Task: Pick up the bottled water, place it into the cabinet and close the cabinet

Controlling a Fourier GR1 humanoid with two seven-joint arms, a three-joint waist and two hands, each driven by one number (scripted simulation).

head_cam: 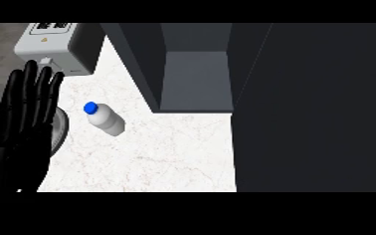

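Resting at the view's left edge, the left hand [29, 109] stands with fingers straight and spread, holding nothing; the right hand shows nowhere. On the white counter [169, 154] the bottled water [105, 120] stands free, blue cap up, near the hand and apart from the open cabinet [195, 79] (its dark door [308, 109] swung out to the right). A grey toaster [55, 45] sits behind. The slim bottle probably tips easily: a sideways brush by the fingers could topple it and roll it away.
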